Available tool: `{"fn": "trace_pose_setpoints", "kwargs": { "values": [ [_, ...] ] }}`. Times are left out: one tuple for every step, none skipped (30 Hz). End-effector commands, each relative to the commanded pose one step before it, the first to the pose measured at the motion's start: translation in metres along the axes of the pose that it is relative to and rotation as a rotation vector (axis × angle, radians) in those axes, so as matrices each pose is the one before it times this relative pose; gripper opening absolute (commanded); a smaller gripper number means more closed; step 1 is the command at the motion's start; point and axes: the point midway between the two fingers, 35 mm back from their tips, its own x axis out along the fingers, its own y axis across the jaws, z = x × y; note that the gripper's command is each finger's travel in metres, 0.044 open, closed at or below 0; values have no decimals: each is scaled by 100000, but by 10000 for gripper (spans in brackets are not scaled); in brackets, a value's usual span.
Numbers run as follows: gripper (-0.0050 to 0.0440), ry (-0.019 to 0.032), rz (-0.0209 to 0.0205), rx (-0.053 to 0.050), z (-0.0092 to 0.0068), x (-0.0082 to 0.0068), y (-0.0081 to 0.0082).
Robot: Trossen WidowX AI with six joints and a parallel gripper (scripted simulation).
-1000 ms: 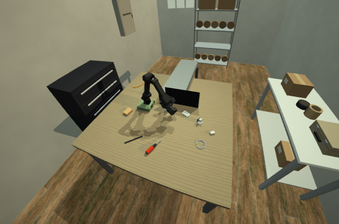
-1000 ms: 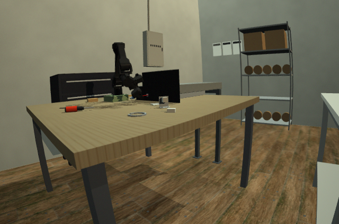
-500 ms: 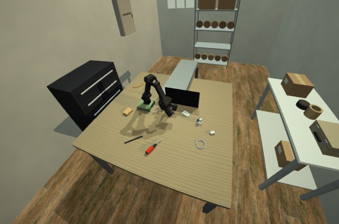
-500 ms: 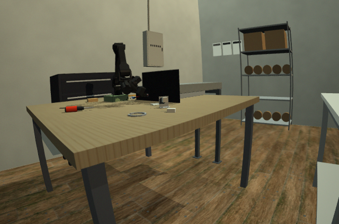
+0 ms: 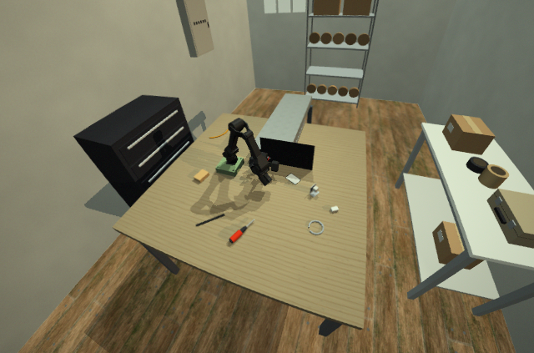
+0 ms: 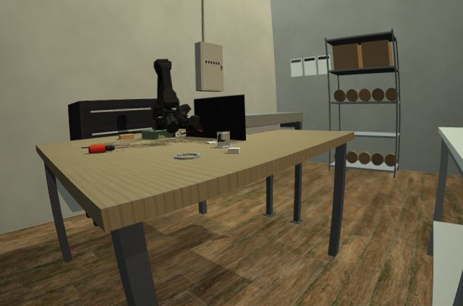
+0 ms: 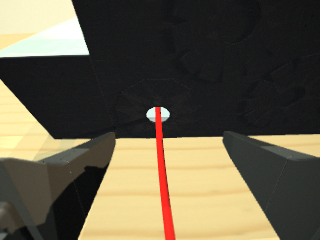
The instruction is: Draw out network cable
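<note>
The red network cable (image 7: 162, 175) comes out of a small round hole (image 7: 158, 114) in the black panel (image 7: 200, 65) and runs toward the camera between my fingers. My gripper (image 7: 169, 136) is open, one finger on each side of the cable, not touching it. The plug is out of the wrist view below the frame edge. In the top view the gripper (image 5: 264, 177) is low over the table, in front of the panel (image 5: 286, 153). The white rectangle (image 5: 293, 178) lies right of it, and the network jack on its bracket (image 5: 314, 190) stands further right. No yellow band shows.
A grey cover (image 5: 285, 118) runs behind the panel. A tan block (image 5: 200, 175), a black pen (image 5: 209, 219), a red-handled screwdriver (image 5: 239, 231), a wire ring (image 5: 315, 227) and a small white block (image 5: 334, 209) lie on the table. The arm's green base (image 5: 229, 165) stands left.
</note>
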Motion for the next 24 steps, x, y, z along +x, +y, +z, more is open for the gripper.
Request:
{"fn": "trace_pose_setpoints", "kwargs": {
  "values": [
    [440,-89,-1128,-2530,156,-549,-435],
    [440,384,287,16,100,-464,20],
    [440,80,-2,15,214,-654,-17],
    [440,565,-460,-938,454,-920,-70],
    [440,2,25,0,246,-664,22],
    [440,-25,23,-7,186,-476,27],
    [440,-26,16,-7,115,-286,20],
    [440,-10,5,-3,39,-96,7],
    [440,0,0,0,0,0,0],
    [440,-48,39,78,-15,11,5],
    [440,-519,422,846,-162,115,56],
    [440,49,697,1223,39,189,193],
    [440,1100,361,1743,110,-40,30],
    [440,1262,1212,3098,2,98,112],
    [440,2412,776,3207,28,-92,-234],
    [440,2551,1069,5207,-4,28,8],
    [440,0,0,0,0,0,0],
    [440,0,0,0,0,0,0],
    [440,3284,876,6180,-27,21,-32],
    [440,3500,709,4838,-3,7,-20],
    [440,2820,355,1837,1,-6,-26],
    [440,1505,109,3040,1,-7,-18],
    [440,1562,36,2928,3,-11,-21],
    [440,1534,-42,3034,4,-13,-23]
  ]
}}
